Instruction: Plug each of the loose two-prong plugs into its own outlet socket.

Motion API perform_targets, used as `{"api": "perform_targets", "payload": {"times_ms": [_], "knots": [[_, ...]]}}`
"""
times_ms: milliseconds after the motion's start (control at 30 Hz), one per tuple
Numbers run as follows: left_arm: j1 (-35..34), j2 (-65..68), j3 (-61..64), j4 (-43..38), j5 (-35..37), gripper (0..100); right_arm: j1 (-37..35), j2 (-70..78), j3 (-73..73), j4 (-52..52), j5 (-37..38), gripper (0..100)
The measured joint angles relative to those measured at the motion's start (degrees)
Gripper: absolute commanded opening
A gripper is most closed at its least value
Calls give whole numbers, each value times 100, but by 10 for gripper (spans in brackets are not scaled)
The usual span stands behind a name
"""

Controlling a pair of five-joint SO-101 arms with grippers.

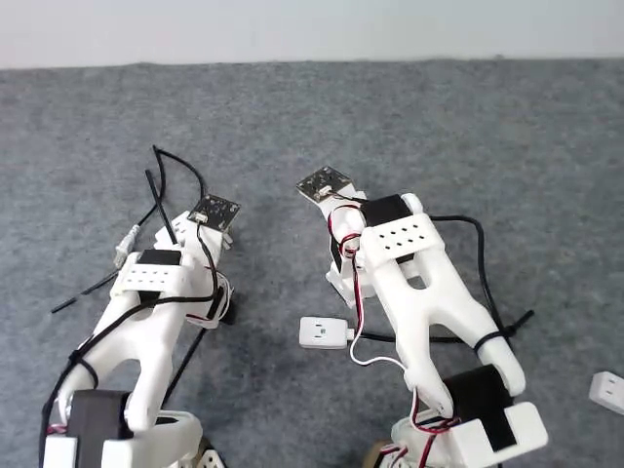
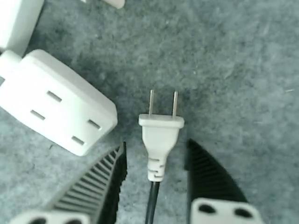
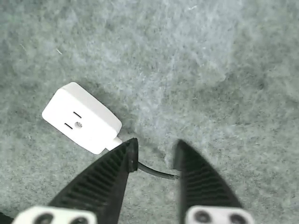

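— Where's the plug?

— Flat on the table, in its left half, between my left gripper's parted jaws, not clamped. An outlet block lies just beside it.

— And your right gripper?

— Open, holding nothing. It's over a black cord, beside a white socket toward the table's near edge.

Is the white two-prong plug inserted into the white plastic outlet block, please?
No, the white two-prong plug lies apart from the outlet block, prongs bare.

A grey felt-covered table carries a white outlet socket at lower centre, a second socket at the right edge, and a white two-prong plug at left.
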Motion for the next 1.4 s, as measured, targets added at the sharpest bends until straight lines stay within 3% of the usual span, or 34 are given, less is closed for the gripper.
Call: {"api": "perform_targets", "payload": {"times_ms": [133,900,1133,1233,1400], "knots": [[229,299,-79,53,-26,20,0,0,0,0,0,45],[334,826,-721,431,-273,12,0,0,70,-193,0,42],[1257,905,-1046,422,-316,18,0,0,70,-193,0,43],[1785,905,-1389,440,-343,95,105,0,70,-193,0,44],[1873,905,-1635,677,-325,370,422,0,70,-193,0,45]]}}
